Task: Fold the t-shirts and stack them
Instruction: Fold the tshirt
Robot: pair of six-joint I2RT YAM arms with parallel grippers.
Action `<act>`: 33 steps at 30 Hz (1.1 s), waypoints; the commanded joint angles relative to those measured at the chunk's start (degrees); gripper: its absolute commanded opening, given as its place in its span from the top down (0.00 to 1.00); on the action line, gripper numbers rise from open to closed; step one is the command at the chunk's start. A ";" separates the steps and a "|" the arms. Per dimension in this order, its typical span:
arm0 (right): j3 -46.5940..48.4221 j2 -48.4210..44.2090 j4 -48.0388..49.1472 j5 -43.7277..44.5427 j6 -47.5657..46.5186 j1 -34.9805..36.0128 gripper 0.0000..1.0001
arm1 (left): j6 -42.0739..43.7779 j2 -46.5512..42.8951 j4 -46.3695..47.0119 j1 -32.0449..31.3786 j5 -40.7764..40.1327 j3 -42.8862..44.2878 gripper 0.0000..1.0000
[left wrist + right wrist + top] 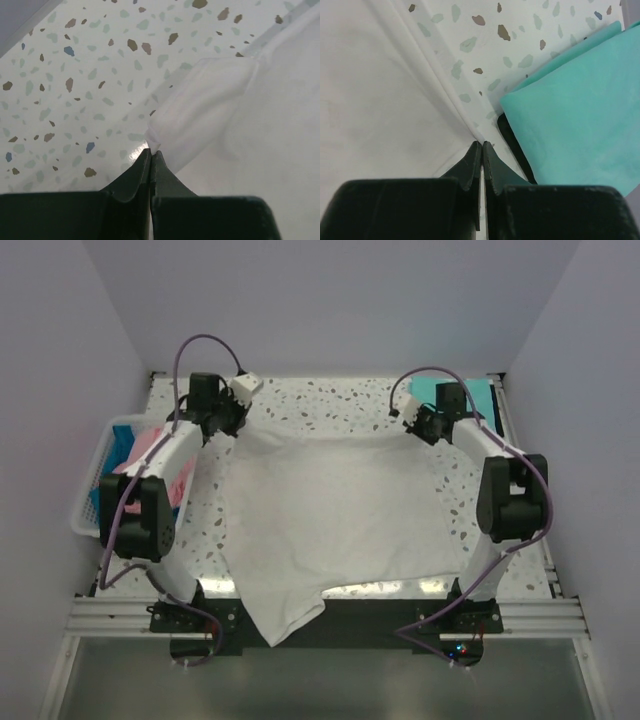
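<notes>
A white t-shirt (330, 525) lies spread on the speckled table, its near end hanging over the front edge. My left gripper (226, 418) is shut on the shirt's far left corner (170, 125). My right gripper (424, 423) is shut on the far right corner (420, 95). Both hold the far edge stretched between them. A folded teal t-shirt (452, 395) lies at the back right, right beside the right gripper (482, 144), and shows in the right wrist view (580, 110). Pink (150, 455) and blue (125, 435) shirts lie in the basket on the left.
A white lattice basket (92, 495) stands at the left table edge under my left arm. Walls close the table on the back and sides. A black rail (400, 615) runs along the front edge.
</notes>
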 commanded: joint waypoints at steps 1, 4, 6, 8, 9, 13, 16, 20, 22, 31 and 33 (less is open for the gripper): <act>1.56 -5.00 -4.25 -3.80 -3.39 -0.45 1.00 | 3.68 -10.29 -4.60 -3.61 -0.51 -4.12 1.00; 0.86 -6.76 -6.72 -4.42 -4.97 -0.63 1.00 | 4.92 -15.21 -8.21 -6.78 -2.10 -7.99 1.00; 0.16 -8.07 -8.12 -4.50 -6.64 -0.80 1.00 | 5.45 -18.03 -10.33 -8.63 -3.06 -10.71 1.00; -1.07 -8.78 -9.09 -4.51 -8.74 -1.15 1.00 | 5.10 -19.61 -11.56 -9.33 -3.68 -13.35 1.00; -1.51 -9.65 -9.88 -4.68 -9.36 -1.33 1.00 | 4.92 -21.10 -13.14 -9.42 -3.94 -14.14 1.00; -3.53 -11.07 -12.25 -5.38 -12.44 -3.44 1.00 | 5.10 -25.41 -15.78 -9.42 -4.65 -19.66 1.00; -6.52 -10.98 -11.65 -5.12 -13.93 -3.44 1.00 | 5.88 -28.23 -16.67 -9.51 -2.72 -23.10 1.00; -9.07 -8.79 -9.10 -4.51 -13.77 -3.35 1.00 | 5.98 -27.97 -15.44 -10.39 -0.61 -28.55 1.00; -9.16 -7.47 -8.48 -3.98 -13.32 -3.35 1.00 | 5.28 -26.75 -14.47 -10.56 -0.26 -29.61 1.00; -8.81 -7.64 -9.97 -3.71 -13.67 -3.35 1.00 | 1.32 -21.91 -14.03 -11.00 -0.69 -28.74 1.00; -8.37 -7.90 -10.59 -3.89 -13.67 -3.35 1.00 | 1.93 -21.73 -14.99 -11.00 -0.69 -28.12 1.00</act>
